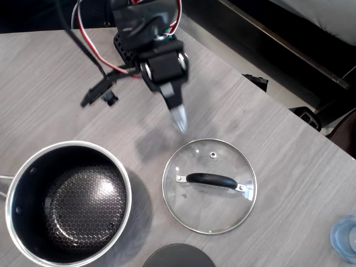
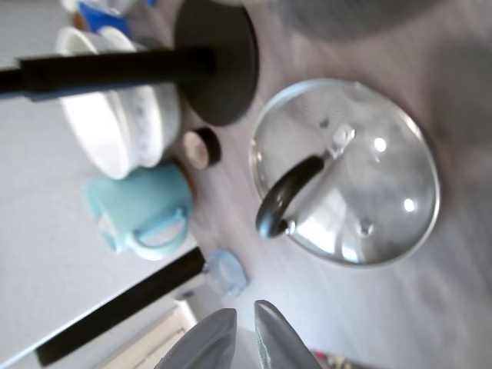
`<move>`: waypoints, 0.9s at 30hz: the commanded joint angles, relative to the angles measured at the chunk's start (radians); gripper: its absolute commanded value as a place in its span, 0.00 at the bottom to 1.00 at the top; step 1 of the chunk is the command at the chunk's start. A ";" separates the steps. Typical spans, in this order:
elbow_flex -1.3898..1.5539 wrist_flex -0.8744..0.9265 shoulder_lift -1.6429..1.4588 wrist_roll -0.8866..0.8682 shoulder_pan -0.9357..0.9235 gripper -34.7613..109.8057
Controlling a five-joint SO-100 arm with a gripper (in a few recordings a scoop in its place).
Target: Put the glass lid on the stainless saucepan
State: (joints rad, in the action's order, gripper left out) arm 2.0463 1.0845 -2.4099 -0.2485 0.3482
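- saucepan (image 1: 69,203) stands uncovered at the lower left of the overhead view, on the grey surface (image 1: 44,94);
- gripper (image 1: 179,119) hovers above the surface, jaws narrow, nearly touching, holding nothing;
- glass lid (image 1: 209,186) lies flat just right of the saucepan, handle up.

Wrist view. The glass lid (image 2: 346,173) lies flat on the desk (image 2: 461,323), black handle up, apart from the end effector (image 2: 244,327), whose fingertips nearly touch. Beside the lid: a dark grey disc (image 2: 223,69), a white bowl (image 2: 115,123) and a light-blue mug (image 2: 142,207). A small blurred bluish object (image 2: 227,270) is possibly a cap.
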 commanded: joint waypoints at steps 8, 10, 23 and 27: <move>-1.065 0.411 1.019 -0.276 0.084 0.31; -1.114 0.431 1.086 -0.295 0.104 0.36; -1.477 0.693 1.361 -0.325 0.121 0.36; -1.442 0.709 1.348 -0.331 0.118 0.36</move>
State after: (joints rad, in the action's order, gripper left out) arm 0.6289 1.7702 -1.0446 -0.5691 0.4587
